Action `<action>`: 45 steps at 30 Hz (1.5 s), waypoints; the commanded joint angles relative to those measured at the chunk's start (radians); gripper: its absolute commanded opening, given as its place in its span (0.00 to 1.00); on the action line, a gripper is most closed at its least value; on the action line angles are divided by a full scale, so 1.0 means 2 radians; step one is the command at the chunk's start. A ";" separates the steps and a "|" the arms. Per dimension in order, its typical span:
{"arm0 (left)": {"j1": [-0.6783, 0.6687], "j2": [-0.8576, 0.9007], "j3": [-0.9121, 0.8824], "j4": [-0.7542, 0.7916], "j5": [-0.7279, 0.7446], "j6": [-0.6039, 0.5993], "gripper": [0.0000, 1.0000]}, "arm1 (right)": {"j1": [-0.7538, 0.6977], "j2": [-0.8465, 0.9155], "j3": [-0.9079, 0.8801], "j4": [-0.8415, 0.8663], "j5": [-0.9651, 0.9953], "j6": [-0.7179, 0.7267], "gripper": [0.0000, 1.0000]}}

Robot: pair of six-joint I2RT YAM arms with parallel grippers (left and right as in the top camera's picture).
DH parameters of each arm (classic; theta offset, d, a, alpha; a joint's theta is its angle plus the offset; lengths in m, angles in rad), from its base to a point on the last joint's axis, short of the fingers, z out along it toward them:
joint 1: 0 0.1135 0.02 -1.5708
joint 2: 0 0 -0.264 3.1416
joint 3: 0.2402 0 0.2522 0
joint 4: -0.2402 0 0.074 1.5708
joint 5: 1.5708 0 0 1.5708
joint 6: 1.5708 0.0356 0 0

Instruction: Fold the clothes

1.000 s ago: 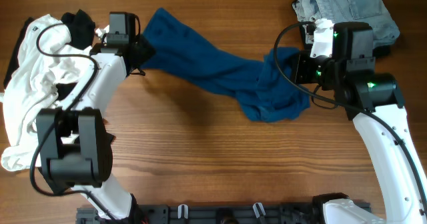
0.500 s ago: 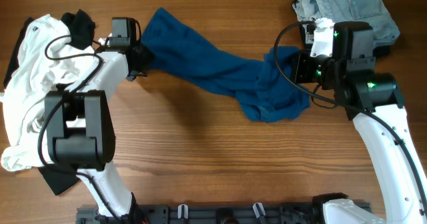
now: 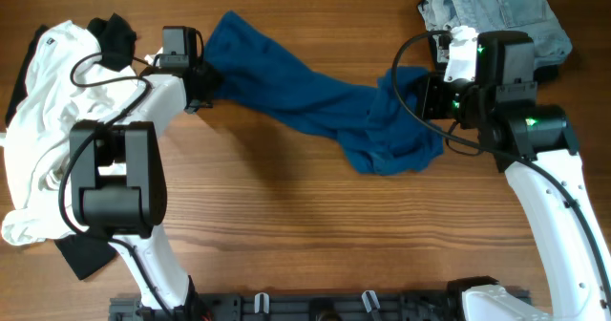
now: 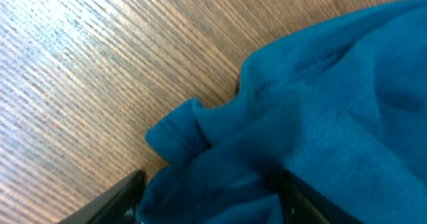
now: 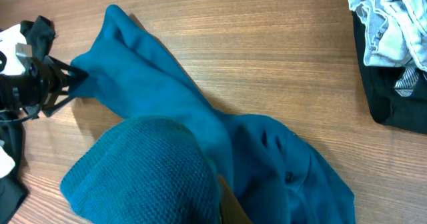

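Note:
The teal-blue shirt lies stretched in a band across the wooden table, bunched in a heap at its right end. My left gripper is at the shirt's left end, and in the left wrist view a bunched fold of the shirt sits between its dark fingers. My right gripper is at the shirt's right end. In the right wrist view the shirt's cloth drapes over the fingers and hides most of them. A small button shows on the heap.
A pile of white cloth with a black garment lies at the left edge. More black cloth lies below it. Pale denim jeans lie on dark cloth at the back right, and show in the right wrist view.
My left arm has swung its elbow toward the back and the left gripper has shifted slightly right. The shirt and my right arm have not visibly moved.

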 commanded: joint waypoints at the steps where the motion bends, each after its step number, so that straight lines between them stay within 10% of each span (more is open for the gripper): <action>1: 0.002 0.030 0.003 0.009 0.003 -0.007 0.48 | -0.001 0.006 0.012 0.000 0.010 0.005 0.04; 6: 0.002 0.042 0.003 0.007 0.002 -0.006 0.04 | -0.001 0.006 0.012 0.001 0.018 0.005 0.04; 24: 0.101 -0.309 0.029 -0.069 0.008 0.147 0.04 | -0.037 0.006 0.089 0.057 0.011 -0.047 0.04; 45: 0.116 -0.612 0.116 -0.101 -0.038 0.205 0.04 | -0.044 -0.068 0.341 -0.157 0.035 -0.112 0.04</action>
